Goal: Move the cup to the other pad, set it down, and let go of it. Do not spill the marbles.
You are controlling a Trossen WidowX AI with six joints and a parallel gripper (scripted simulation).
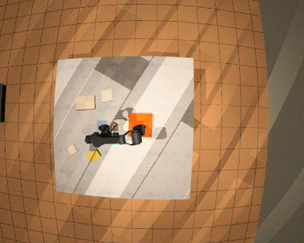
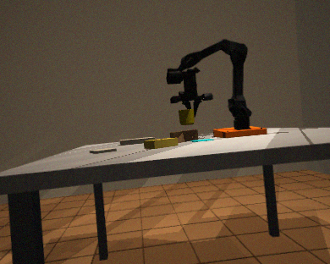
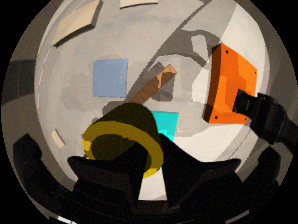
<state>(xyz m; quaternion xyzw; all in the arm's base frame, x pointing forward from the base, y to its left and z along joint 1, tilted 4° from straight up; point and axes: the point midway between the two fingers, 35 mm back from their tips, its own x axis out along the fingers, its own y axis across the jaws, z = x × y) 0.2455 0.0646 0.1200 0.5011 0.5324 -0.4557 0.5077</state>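
The yellow cup (image 2: 186, 118) (image 3: 125, 115) hangs in the air, about upright in the exterior view. My gripper (image 2: 192, 111) (image 3: 153, 136) is shut on its wall at the rim. The arm hides the cup in the top view. A blue pad (image 1: 101, 123) (image 3: 110, 77) lies flat on the table. A cyan pad (image 2: 201, 140) (image 3: 167, 123) lies nearer the arm's base, partly behind the cup in the wrist view. The cup is above the table, touching neither pad. I cannot make out the marbles inside it.
A long brown block (image 2: 190, 134) (image 3: 149, 91) stands between the pads. A yellow block (image 1: 93, 155) (image 2: 161, 143) lies near the cyan pad's side. Pale flat blocks (image 1: 85, 103) (image 1: 107, 96) (image 1: 72, 149) lie farther out. The arm stands on an orange base (image 1: 134, 119) (image 2: 226, 133) (image 3: 225, 85).
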